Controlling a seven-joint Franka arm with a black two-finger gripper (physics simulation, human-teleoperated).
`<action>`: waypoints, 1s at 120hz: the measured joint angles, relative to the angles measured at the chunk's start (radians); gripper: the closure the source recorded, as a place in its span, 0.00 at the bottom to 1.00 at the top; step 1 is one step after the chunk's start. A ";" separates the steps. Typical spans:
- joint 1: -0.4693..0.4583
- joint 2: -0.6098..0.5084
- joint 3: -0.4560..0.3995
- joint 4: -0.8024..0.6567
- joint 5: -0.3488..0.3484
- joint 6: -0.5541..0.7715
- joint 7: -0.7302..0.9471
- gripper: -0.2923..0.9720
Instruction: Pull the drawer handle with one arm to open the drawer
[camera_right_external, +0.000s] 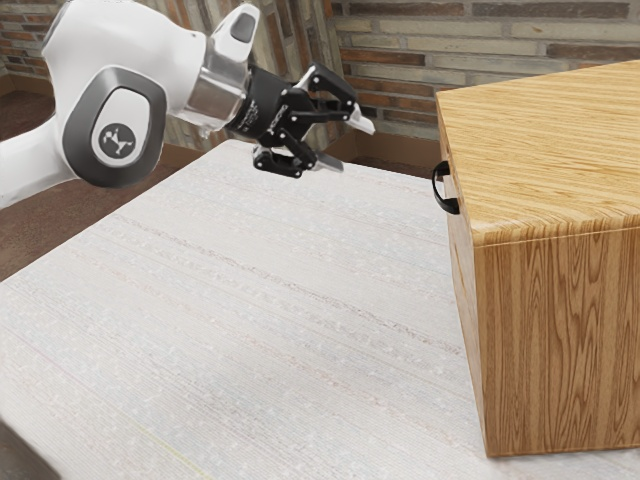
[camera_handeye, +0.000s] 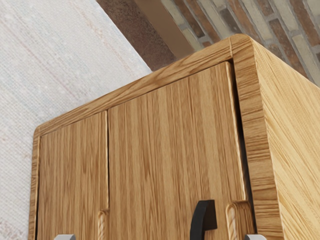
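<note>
Upper left of the exterior view: black two-finger gripper on white arm, fingers spread apart, gripping nothing, poised above pale wood-grain table. Right of frame: light oak box-shaped cabinet, small black curved drawer handle on its left face, well apart from the gripper. Wrist view: same handle on panelled front; drawer seemingly closed, seam partly shadowed. Background: brick wall.
</note>
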 joint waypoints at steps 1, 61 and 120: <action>-0.012 -0.006 0.011 0.002 0.001 0.002 0.000 0.45; -0.142 -0.060 0.116 0.011 0.004 0.013 -0.008 0.50; -0.203 -0.073 0.153 0.036 0.051 -0.022 -0.029 0.54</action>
